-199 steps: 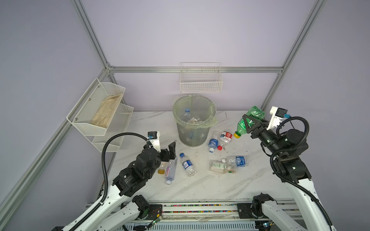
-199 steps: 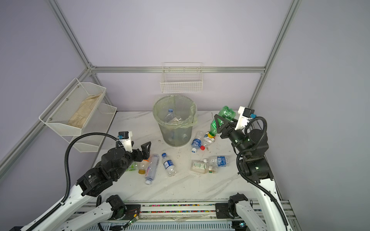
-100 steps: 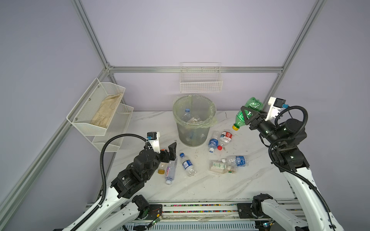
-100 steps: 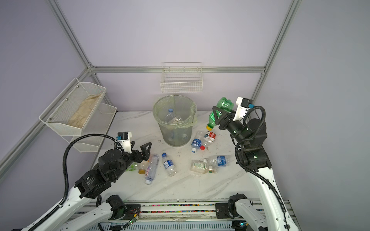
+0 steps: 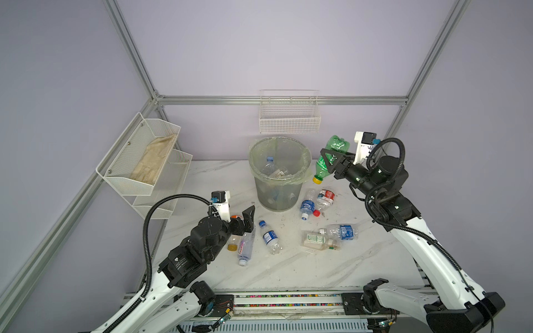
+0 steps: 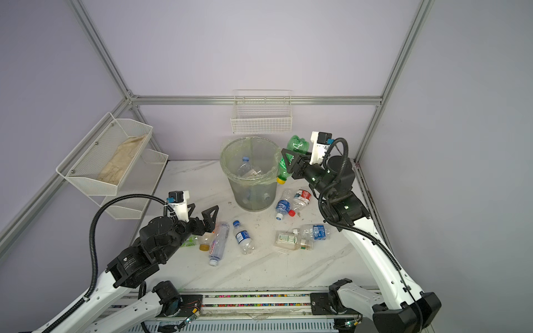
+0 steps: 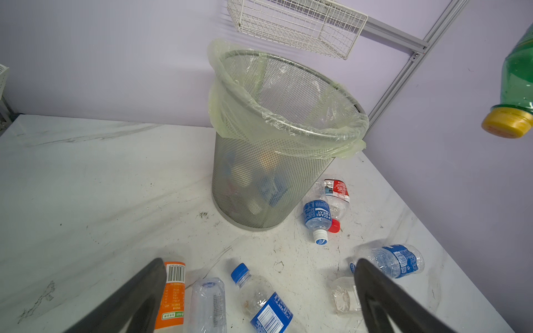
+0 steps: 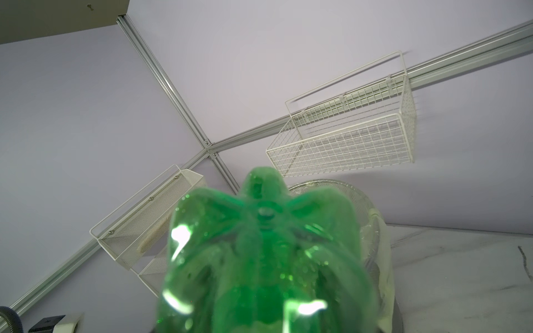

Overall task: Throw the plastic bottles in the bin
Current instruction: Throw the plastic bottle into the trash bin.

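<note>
Beside the bin (image 5: 271,199), on the right arm's side of its rim, the green bottle (image 5: 338,144) hangs cap-down in both top views. The right gripper (image 5: 331,158) is clamped across its mid-body. The green bottle looks close to the rim but not yet over the opening. Several bottles lie inside the bin. On the table (image 5: 288,271), a blue-label bottle (image 5: 307,206) and a red-label bottle (image 5: 326,197) touch each other just beside the bin's base. Farther from the bin lie a blue-cap bottle (image 5: 269,238) and a long clear bottle (image 5: 245,248). The left gripper (image 6: 202,214) hovers over that farther group, jaws spread wide and holding nothing.

From the left wrist, the spread fingers (image 7: 155,271) frame an orange-label bottle (image 7: 173,291) and the blue-cap bottle. The green bottle's yellow cap (image 7: 507,124) sits at about rim height, apart from the bin.

From the right wrist, the green bottle's ribbed base fills the foreground, with the bin's rim just behind it.

All these bottles look empty, so they are probably light, thin-walled, springy and smooth. A hard squeeze would likely dent one, and a grip on the tapering neck could let it squirt free. The straight labelled middle, taken crosswise, seems the safest hold.
</note>
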Action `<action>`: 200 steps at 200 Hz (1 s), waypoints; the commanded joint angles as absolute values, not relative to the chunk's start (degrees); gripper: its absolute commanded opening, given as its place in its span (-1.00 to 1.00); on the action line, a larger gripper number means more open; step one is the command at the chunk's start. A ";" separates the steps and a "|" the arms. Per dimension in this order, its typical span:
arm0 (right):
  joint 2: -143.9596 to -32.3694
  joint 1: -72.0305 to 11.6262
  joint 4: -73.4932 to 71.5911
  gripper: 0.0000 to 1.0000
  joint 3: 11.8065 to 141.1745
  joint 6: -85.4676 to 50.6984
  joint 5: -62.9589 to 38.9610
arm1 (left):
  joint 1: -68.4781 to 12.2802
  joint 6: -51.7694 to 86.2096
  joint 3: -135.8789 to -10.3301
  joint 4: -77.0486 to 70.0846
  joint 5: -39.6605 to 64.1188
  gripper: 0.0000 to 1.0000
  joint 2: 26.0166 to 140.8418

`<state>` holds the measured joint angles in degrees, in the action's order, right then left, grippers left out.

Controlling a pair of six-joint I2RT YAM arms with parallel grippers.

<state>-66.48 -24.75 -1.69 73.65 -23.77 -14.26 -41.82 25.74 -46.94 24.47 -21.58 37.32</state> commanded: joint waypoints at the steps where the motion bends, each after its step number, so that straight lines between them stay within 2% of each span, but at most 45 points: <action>1: -68.99 -26.77 -2.37 -1.00 76.58 -22.09 -10.40 | -42.18 24.60 -44.60 22.45 -21.27 1.00 35.56; 64: -82.74 -30.62 -2.37 -1.00 85.97 -21.47 -8.18 | -42.18 25.57 -43.59 22.80 -20.39 1.00 34.01; 98: -93.80 -31.20 3.93 -1.00 97.53 -23.10 -4.25 | -42.21 26.10 -43.89 22.76 -20.44 1.00 34.09; 102: -95.47 -31.28 5.82 -0.77 99.49 -23.11 -3.69 | -42.21 26.10 -44.04 22.79 -20.33 1.00 34.13; 111: -99.00 -31.73 10.61 -0.41 105.24 -22.05 -4.24 | -42.27 25.97 -44.36 22.87 -19.92 1.00 34.30; 112: -99.24 -31.82 11.10 -0.32 105.79 -21.88 -4.14 | -42.27 25.95 -44.46 22.90 -19.85 1.00 34.29; 114: -99.87 -32.08 12.20 0.02 106.78 -21.60 -3.67 | -42.28 25.93 -44.51 22.93 -19.75 0.99 34.30; 116: -100.29 -32.39 13.07 0.27 107.82 -21.22 -3.03 | -42.21 25.89 -44.55 22.92 -19.61 0.99 34.35; 119: -100.76 -32.94 14.24 0.80 108.93 -20.90 -1.62 | -42.27 25.78 -44.65 22.98 -19.41 1.00 34.36; 121: -100.93 -33.37 14.79 0.91 109.48 -20.61 -0.60 | -42.23 25.69 -44.69 23.02 -19.22 1.00 34.36; 137: -99.59 -36.00 14.56 0.95 109.26 -19.04 5.25 | -42.44 25.13 -44.81 23.11 -18.55 1.00 34.23; 200: -91.44 -36.41 12.52 0.95 102.06 -18.73 7.56 | -42.76 24.98 -44.53 23.83 -19.64 1.00 34.94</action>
<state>-95.68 -36.82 12.73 104.29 -19.92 4.80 -42.46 25.80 -45.84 24.51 -19.27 34.72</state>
